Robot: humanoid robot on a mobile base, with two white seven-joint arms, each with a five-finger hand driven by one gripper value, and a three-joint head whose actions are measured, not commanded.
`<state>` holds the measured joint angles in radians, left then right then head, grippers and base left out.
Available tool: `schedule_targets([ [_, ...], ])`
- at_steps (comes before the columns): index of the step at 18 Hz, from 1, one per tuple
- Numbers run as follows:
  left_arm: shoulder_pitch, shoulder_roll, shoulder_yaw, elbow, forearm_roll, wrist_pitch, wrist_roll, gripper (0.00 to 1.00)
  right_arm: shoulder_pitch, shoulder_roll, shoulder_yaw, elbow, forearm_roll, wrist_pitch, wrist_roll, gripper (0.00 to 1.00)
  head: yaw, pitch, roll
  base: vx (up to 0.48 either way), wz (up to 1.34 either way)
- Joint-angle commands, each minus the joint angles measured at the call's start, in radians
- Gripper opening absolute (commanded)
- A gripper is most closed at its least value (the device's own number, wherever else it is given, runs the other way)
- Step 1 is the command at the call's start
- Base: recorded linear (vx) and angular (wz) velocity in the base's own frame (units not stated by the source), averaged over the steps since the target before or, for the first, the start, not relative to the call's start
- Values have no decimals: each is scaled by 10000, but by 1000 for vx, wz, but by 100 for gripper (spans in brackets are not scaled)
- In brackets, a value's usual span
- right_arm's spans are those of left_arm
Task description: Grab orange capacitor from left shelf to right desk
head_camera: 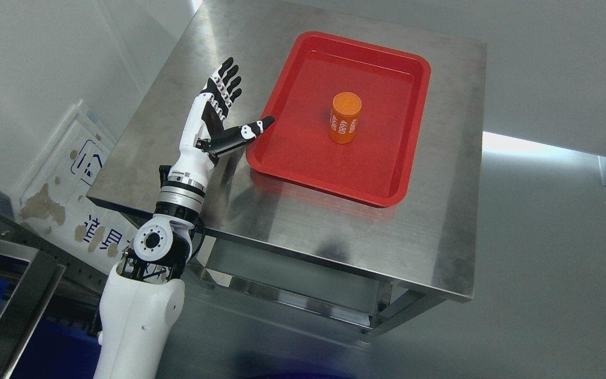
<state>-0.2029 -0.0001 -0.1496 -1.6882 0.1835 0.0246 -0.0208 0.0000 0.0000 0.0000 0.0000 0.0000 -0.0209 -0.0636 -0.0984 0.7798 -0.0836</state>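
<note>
One orange capacitor (345, 118) marked "4680" upright in red tray (303, 173); left robot hand (219, 113) beside it, fingers spread, empty.

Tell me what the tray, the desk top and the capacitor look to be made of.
Red tray: likely plastic, glossy, one moulded piece with rounded rim. Desk top: brushed metal, probably stainless steel, with dull streaky reflections. Orange capacitor: smooth, slightly shiny casing with white print, possibly plastic sleeve; cannot confirm.

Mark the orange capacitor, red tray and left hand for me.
orange capacitor (344, 122): head view, printed side wall.
red tray (334, 181): head view, bare floor near front rim.
left hand (213, 113): head view, palm, fingers spread.
</note>
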Motion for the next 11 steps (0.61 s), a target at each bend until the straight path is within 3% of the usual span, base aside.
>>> schedule_targets([
  [1,157,175,131,-237,-9,15,9,100,199,-175,-169,-175,31,-6,7,100,0,0,0,0,0],
  [11,157,175,131,-253,-9,291,9,100,199,-175,-169,-175,31,-6,7,100,0,0,0,0,0],
])
